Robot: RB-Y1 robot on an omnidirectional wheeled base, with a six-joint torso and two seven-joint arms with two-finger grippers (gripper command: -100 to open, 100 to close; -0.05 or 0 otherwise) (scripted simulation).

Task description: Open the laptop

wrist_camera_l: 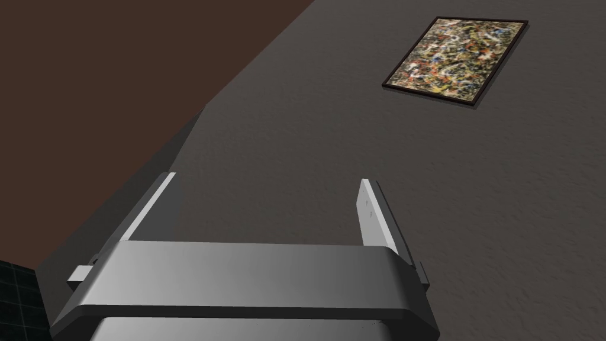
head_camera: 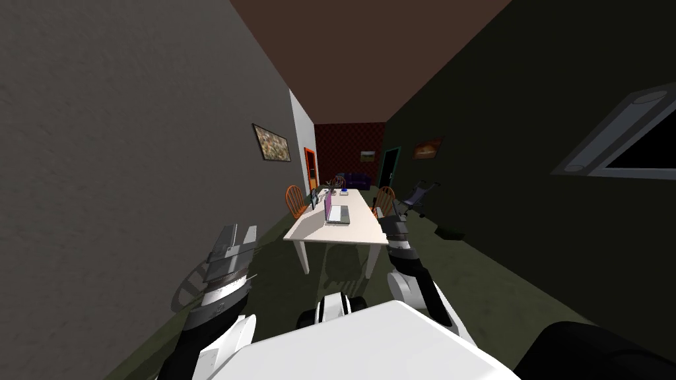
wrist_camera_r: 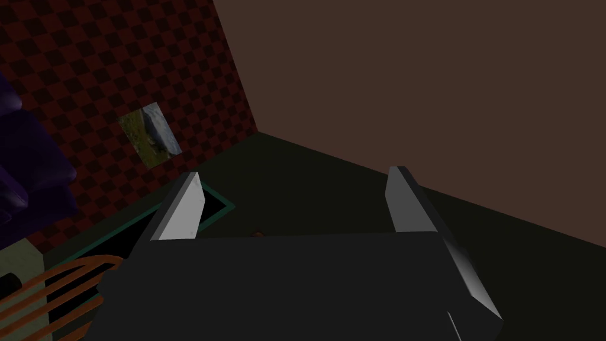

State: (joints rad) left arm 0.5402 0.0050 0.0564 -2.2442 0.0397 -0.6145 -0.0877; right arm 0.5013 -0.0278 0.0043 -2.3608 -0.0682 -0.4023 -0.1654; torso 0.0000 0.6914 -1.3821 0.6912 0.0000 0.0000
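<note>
From the head view, the laptop (head_camera: 338, 214) sits on the near end of a long white table (head_camera: 310, 234), ahead of both pincers and well apart from them. Its purple lid already stands upright over the grey base. The left pincer (head_camera: 239, 232) is raised off to the left of the table's near end, farther from the laptop than the other hand is, with its two light fingers apart and nothing between them. The right pincer (head_camera: 394, 224) is a dark shape near the table's near right corner. An orange chair (head_camera: 384, 196) stands just beyond it at the table's side.

In the left wrist view, the left pincer (wrist_camera_l: 267, 183) is wide open, its blades about a third of the width apart, and it holds nothing.

In the right wrist view, the right pincer (wrist_camera_r: 296, 174) is equally spread and empty. The curved orange slats of the chair (wrist_camera_r: 53, 284) show close beside the pincer's dark body, past the base of one finger.
</note>
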